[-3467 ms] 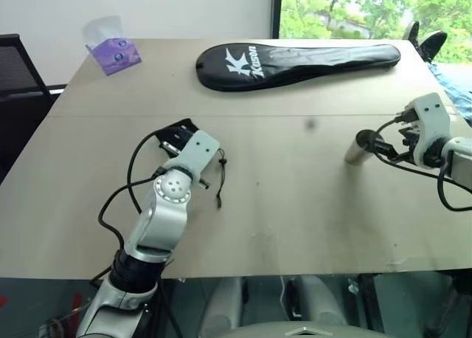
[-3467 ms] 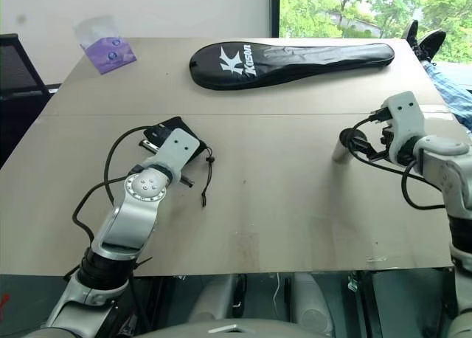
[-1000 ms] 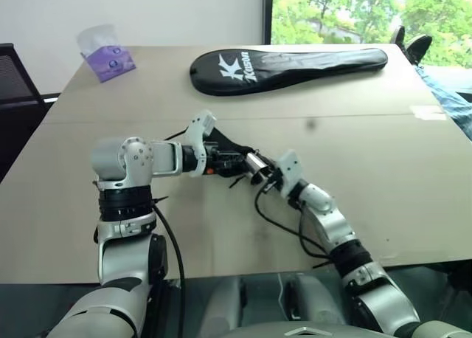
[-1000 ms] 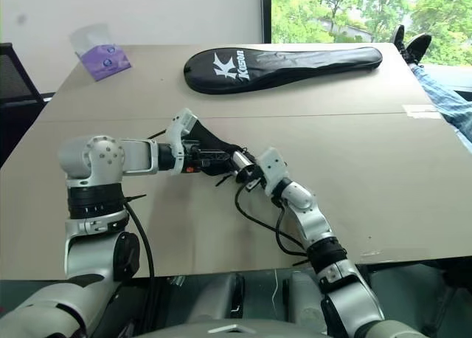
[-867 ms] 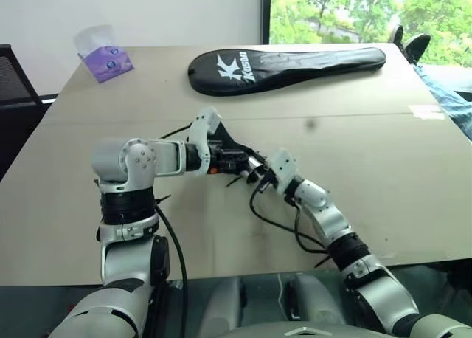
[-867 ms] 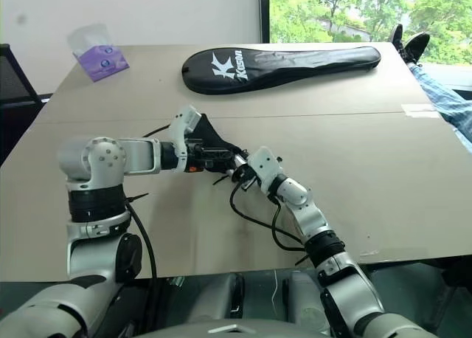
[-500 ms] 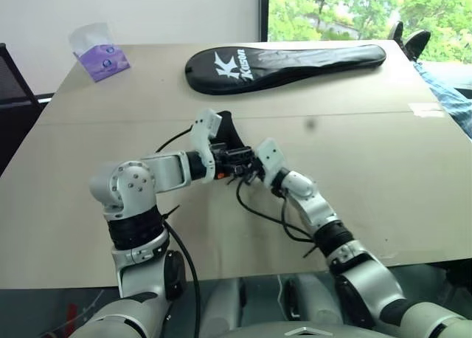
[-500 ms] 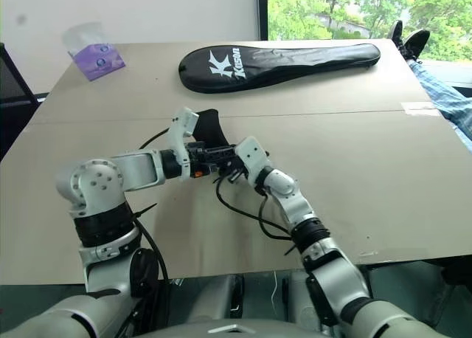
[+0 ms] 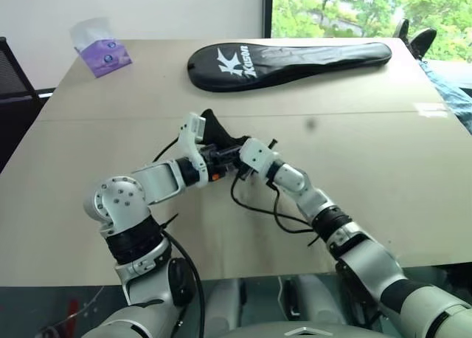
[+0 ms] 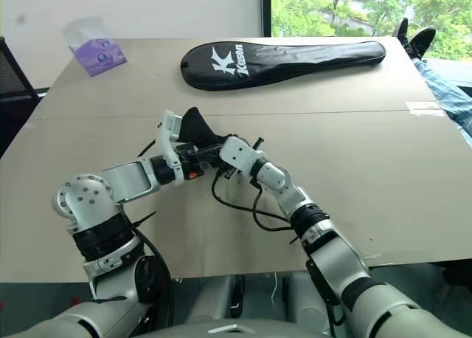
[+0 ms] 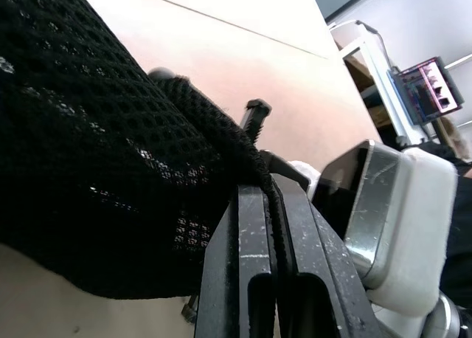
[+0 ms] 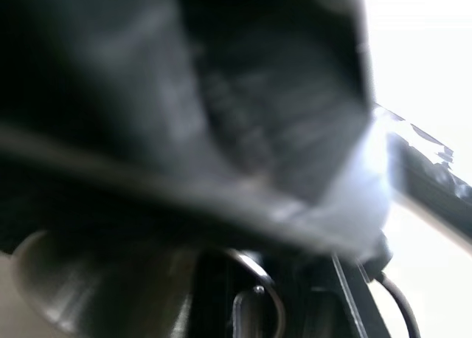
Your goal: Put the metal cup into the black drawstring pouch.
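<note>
left gripper [image 11: 269, 205]: fingers clamped on black drawstring pouch [image 9: 219, 136] rim, above bench [image 9: 383, 168] | right gripper [image 10: 221, 164]: fingers together, at pouch mouth | metal cup: hidden, whereabouts unclear | risk: mouth sags, cup snags or drops

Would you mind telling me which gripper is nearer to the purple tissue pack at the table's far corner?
The left. The left gripper holds the black drawstring pouch mid-table, on the tissue pack's side; the right gripper meets it from the opposite side.
</note>
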Motion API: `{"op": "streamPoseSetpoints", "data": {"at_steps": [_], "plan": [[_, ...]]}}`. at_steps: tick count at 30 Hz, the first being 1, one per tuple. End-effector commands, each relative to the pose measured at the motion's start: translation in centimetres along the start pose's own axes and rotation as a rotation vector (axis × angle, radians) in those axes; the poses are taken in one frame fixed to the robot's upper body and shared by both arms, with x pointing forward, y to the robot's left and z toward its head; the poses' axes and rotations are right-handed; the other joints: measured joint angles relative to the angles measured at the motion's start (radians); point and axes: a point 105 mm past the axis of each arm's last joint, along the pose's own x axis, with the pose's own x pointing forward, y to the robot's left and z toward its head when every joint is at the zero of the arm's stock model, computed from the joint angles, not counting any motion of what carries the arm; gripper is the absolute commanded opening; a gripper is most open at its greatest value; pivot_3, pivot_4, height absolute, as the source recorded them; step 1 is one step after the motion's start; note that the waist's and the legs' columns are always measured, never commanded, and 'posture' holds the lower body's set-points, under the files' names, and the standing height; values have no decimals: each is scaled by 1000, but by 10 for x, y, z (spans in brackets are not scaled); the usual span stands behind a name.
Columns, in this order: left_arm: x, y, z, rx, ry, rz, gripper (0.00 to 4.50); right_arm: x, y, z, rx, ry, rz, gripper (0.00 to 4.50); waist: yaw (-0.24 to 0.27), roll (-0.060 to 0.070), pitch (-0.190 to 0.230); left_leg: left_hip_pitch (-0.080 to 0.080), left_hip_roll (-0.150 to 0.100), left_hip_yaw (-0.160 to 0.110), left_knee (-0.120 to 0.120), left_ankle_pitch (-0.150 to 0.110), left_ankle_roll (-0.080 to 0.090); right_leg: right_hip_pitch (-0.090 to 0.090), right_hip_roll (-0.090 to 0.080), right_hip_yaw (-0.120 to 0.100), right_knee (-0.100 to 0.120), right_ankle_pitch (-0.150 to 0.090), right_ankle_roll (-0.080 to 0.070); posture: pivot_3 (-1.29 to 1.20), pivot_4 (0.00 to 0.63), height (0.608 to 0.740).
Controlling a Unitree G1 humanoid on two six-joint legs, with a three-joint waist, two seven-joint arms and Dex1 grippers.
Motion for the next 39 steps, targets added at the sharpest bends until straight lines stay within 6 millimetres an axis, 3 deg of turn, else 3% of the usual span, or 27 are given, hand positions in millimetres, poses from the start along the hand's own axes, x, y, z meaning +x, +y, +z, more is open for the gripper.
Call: {"op": "streamPoseSetpoints", "data": {"at_steps": [1, 3, 7, 9, 11, 16, 17, 19, 20, 23, 30, 31, 32, 36, 39], "plan": [[2, -53, -4, 121, 27, -261, 0, 13, -6, 8, 361, 7, -37, 135, 7, 0, 0, 0, 0, -1, 0, 0, 0, 0, 0, 0, 0, 0, 0, 0, 150, 740], [1, -57, -5, 135, 26, -271, 0, 16, -11, 12, 399, -3, -54, 135, 8, 0, 0, 0, -1, -2, 0, 0, 0, 2, -1, -2, -1, 0, 0, 0, 150, 740], [1, -61, 4, 149, -22, -279, 0, 13, 18, 14, -272, -2, 141, 135, -2, 1, 1, 0, -1, 0, 0, 0, 0, 0, 0, -2, -1, 0, 0, 0, 150, 740], [2, -64, 10, 154, -53, -282, 0, 12, 25, 14, -346, -20, 170, 135, 0, 1, 1, 0, -1, 0, -1, 0, 0, -1, 0, -2, 0, 0, 0, 0, 150, 740], [2, -66, 13, 159, -73, -287, 0, 13, 27, 17, -318, -37, 163, 135, 3, 1, 1, 0, -1, 0, -1, 0, 0, -1, 0, -1, 0, 0, 0, 0, 150, 740], [2, -73, 14, 167, -98, -309, 0, 27, 11, 43, 232, -103, 42, 135, 6, 0, 1, -1, 0, 0, 0, 0, 0, 0, 0, -1, -1, 0, 0, 0, 150, 740], [2, -73, 13, 169, -94, -313, 0, 27, 8, 45, 217, -104, 33, 135, 8, 0, 1, -1, 0, -1, 0, 0, 0, 1, -1, -2, -1, 0, 0, 0, 150, 740], [2, -74, 12, 177, -87, -318, 0, 25, 16, 42, -136, -79, 101, 135, 7, 0, 1, -1, -1, -3, 0, 0, 0, 2, -1, -2, -2, 0, 0, 0, 150, 740], [1, -74, 12, 178, -88, -322, 0, 22, 23, 37, -234, -72, 152, 135, 1, 0, 1, 0, -1, -2, 0, 0, 0, 2, -1, -2, -1, 0, 0, 0, 150, 740], [1, -70, 11, 161, -93, -314, 0, 21, 22, 36, -85, -80, 121, 135, 2, 0, 1, 0, -1, -1, 0, 0, 0, 1, 0, -2, -1, 0, 0, 0, 150, 740], [-3, -49, 9, 159, -108, -245, 0, 14, 13, 27, -21, -29, 138, 135, 4, 0, 1, 0, -1, -1, 0, 0, 0, 1, 0, -2, -1, 0, 0, 0, 150, 740], [-3, -44, 11, 151, -118, -231, 0, 12, 13, 26, -5, -23, 151, 861, 4, 0, 1, 0, -1, -1, 0, 0, 0, 1, 0, -2, -1, 0, 0, 0, 150, 740], [-4, -39, 14, 136, -133, -217, 0, 9, 14, 26, 5, -19, 176, 1055, 6, 0, 1, 0, -1, -1, 0, 0, 0, 1, 0, -2, -1, 0, 0, 0, 150, 740], [-16, -5, 22, 75, -184, -121, 0, -8, -5, 32, -1, -2, 131, 2881, 7, 0, 2, 0, -1, -2, 0, 0, 0, 1, -1, -2, -2, 0, 0, 0, 150, 740], [-22, 12, 23, 51, -206, -76, 0, -21, -9, 38, -22, 30, 166, 2881, 6, 0, 2, -1, -1, -2, 0, 0, 0, 0, -1, -2, -1, 0, 0, 0, 150, 740]]}}
